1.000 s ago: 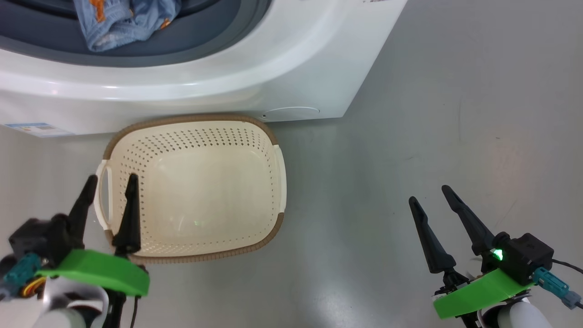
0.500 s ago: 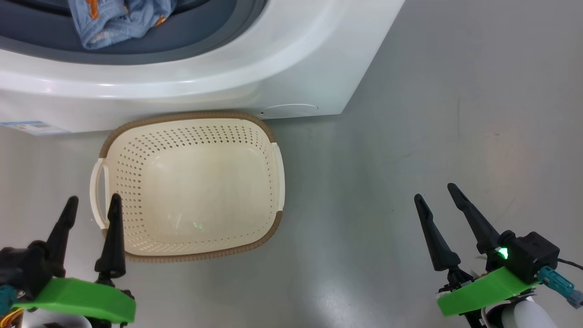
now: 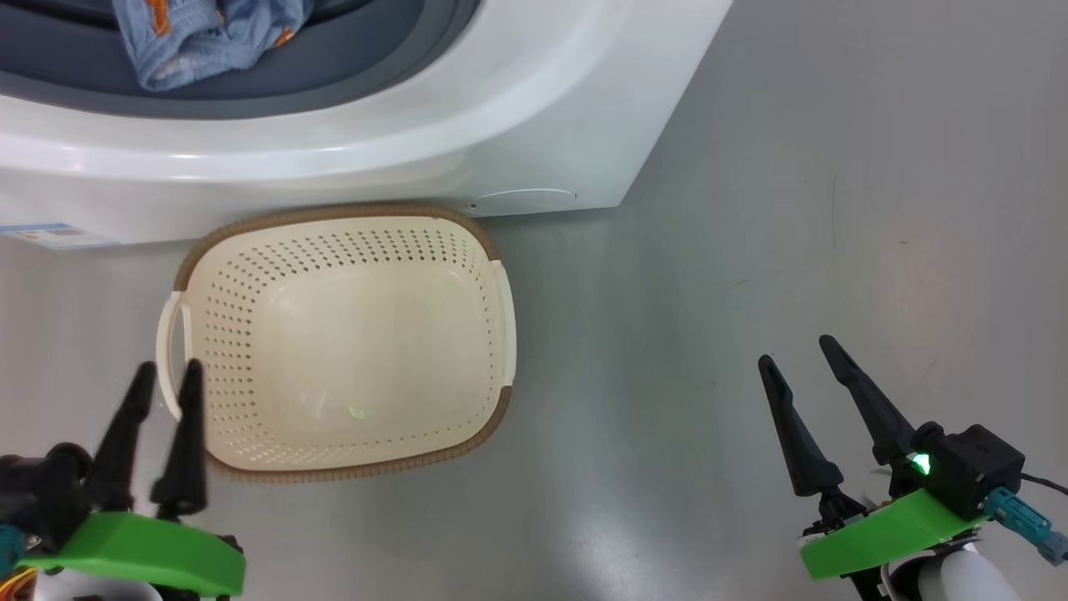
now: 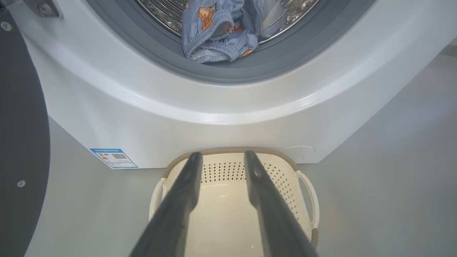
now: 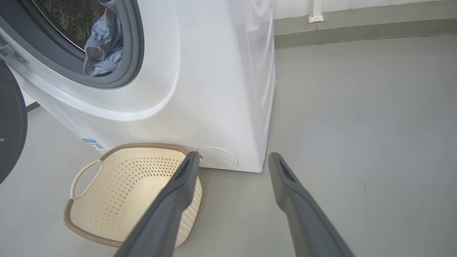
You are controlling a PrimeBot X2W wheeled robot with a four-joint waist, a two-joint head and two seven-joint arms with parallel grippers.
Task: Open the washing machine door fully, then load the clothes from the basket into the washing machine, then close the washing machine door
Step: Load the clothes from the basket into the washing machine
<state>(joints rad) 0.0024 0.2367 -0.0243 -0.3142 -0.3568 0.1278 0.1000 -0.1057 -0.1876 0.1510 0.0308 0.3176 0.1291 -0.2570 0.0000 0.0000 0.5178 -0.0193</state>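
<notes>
Loading looks almost finished. Big white front-loader washing machine [image 3: 542, 125] stands with its black-rimmed round door [image 4: 21, 142] swung open. Cream perforated basket [image 3: 334, 219] sits empty at its base, and the light blue clothes [image 3: 200, 42] lie only partly in the steel drum [image 4: 157, 12]. Next move: push the clothes further in with the left hand. The empty left hand [image 3: 171, 367] has its fingers closer together than a second ago; the right hand [image 3: 794, 351] stands wide apart, empty.

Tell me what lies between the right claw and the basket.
Nothing but bare grey floor. The head view shows an open stretch of it separating the right claw from the basket, with no clothes or other items on it.
</notes>
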